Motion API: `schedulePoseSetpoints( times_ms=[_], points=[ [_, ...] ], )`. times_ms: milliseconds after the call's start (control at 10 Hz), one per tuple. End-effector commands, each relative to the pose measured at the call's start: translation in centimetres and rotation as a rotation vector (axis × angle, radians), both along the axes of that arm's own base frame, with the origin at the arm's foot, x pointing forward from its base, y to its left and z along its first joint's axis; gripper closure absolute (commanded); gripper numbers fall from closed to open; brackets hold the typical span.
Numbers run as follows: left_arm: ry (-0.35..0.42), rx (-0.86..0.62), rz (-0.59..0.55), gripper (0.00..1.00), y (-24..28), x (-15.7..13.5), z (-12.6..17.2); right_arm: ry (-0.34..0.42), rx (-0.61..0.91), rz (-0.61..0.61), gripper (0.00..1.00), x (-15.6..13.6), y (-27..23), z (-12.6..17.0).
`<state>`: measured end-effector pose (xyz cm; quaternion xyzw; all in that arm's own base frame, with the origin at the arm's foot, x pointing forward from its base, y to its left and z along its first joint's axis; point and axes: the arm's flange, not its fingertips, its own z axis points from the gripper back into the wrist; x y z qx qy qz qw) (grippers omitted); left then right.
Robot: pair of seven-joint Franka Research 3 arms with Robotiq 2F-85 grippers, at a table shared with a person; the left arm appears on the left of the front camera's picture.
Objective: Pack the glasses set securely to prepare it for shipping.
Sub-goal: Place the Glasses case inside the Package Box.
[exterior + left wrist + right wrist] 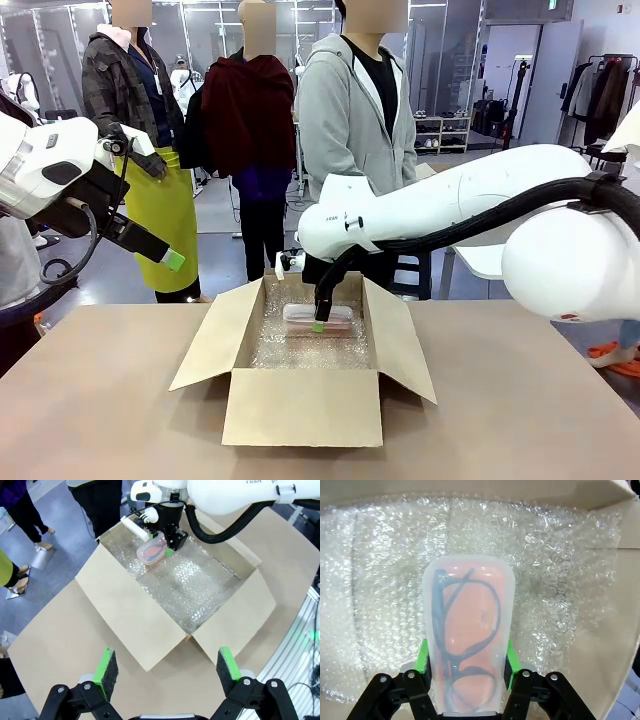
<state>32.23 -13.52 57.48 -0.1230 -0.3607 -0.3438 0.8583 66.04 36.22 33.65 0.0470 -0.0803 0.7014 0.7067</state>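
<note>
A pale pink translucent glasses case (467,630) with dark-framed glasses inside is clamped between the green pads of my right gripper (466,656). The right gripper (320,320) reaches down into the open cardboard box (300,410) and holds the case (340,318) just over the bubble wrap lining (380,580) near the box's far end. From above, the case (152,550) shows at the far corner under the right gripper (172,542). My left gripper (167,667) hangs open and empty, raised above the table's left side (165,252), off the box.
The box's flaps (125,610) spread outward on the brown table (100,400). Three mannequins (355,110) stand beyond the table's far edge. Bare table lies on both sides of the box.
</note>
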Motion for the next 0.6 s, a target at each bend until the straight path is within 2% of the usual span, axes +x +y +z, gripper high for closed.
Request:
schedulePoseSetpoints(
  times_ms=[0,100,200,300,400,500],
  points=[
    [-0.008,0.0,-0.004,0.0,0.2,0.04,0.13,-0.015,-0.026,-0.034,0.36,0.56,1.13,-0.13],
    [-0.008,0.0,-0.004,0.0,0.2,0.04,0.13,-0.014,-0.03,-0.033,0.36,0.55,1.18,-0.22],
    [-0.008,0.0,-0.004,0.0,0.2,0.04,0.13,-0.015,-0.032,-0.02,0.27,0.5,1.21,0.07],
    [-0.008,0.0,-0.004,0.0,0.2,0.04,0.13,-0.012,-0.03,-0.013,0.08,0.48,1.26,0.1],
    [-0.008,0.0,-0.004,0.0,0.2,0.04,0.13,-0.005,-0.032,-0.014,0.0,0.49,1.36,-0.03],
    [-0.008,0.0,-0.004,0.0,0.2,0.04,0.13,-0.003,-0.032,-0.014,0.0,0.51,1.39,-0.01]
  ],
)
